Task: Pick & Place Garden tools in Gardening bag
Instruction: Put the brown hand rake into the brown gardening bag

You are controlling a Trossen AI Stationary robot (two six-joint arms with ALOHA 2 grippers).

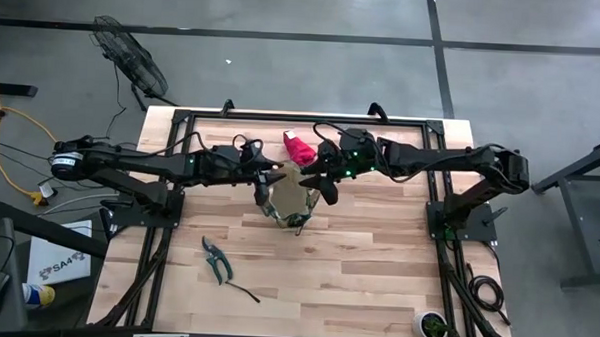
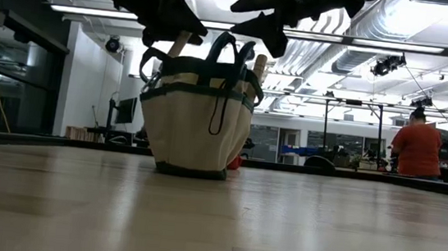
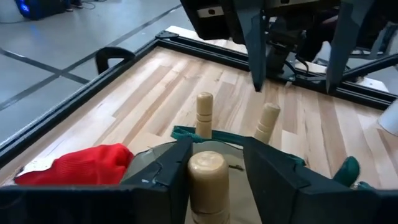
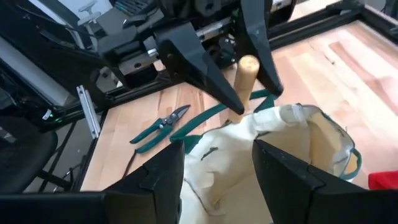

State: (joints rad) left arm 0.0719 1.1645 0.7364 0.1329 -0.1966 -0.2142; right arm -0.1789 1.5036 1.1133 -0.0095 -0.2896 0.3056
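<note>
The tan gardening bag (image 1: 287, 200) with green trim stands upright in the middle of the table. Two wooden tool handles (image 3: 204, 112) (image 3: 267, 121) stick up out of it. A third wooden handle (image 3: 208, 180) stands upright in the bag between the open fingers of my left gripper (image 3: 216, 146), which reaches in level from the table's left. My right gripper (image 4: 217, 149) hangs open over the bag's right rim (image 4: 292, 115). The red glove (image 1: 299, 146) lies on the table just beyond the bag. The pruning shears (image 1: 215, 258) lie flat at the near left. My left gripper has its fingers (image 3: 168, 168) on either side of the wooden handle's rounded top end (image 3: 208, 163), coming level from the table's left. A gap shows on one side; I cannot tell whether the other finger touches it. The handle stands upright, its lower part hidden in the bag.
A thin dark item (image 1: 244, 290) lies on the table near the shears. A small pot (image 1: 433, 325) sits at the near right corner. A black frame (image 1: 312, 119) edges the table. A person (image 2: 418, 148) stands far back in the room.
</note>
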